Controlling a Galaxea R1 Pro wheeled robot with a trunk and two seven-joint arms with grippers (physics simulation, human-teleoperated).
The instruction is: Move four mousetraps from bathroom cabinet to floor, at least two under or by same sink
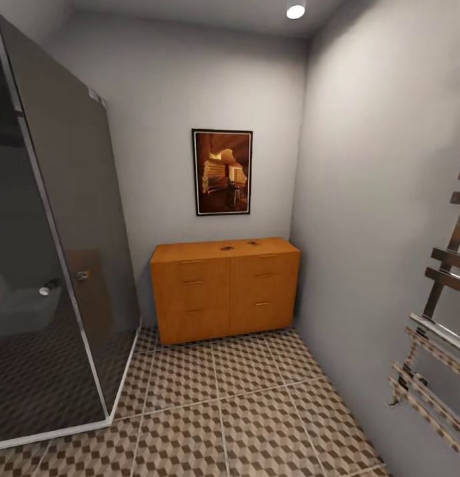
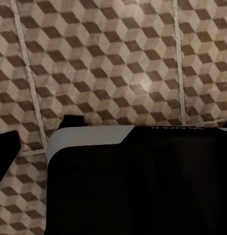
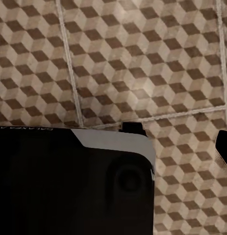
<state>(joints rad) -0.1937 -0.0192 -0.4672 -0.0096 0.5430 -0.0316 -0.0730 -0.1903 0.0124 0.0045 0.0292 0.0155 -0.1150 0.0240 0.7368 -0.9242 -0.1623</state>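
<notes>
Two small dark objects [image 1: 227, 248] lying on top of the cabinet [image 1: 226, 289], probably mousetraps though too small to confirm, we judge light, stiff and snap-prone, best pinched by the wooden edges; we cannot tell either tool's opening.

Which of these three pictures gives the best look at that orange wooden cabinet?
The head view: the cabinet stands whole against the far wall, drawers and handles visible. Both wrist views look down at the patterned bathroom floor instead.
</notes>
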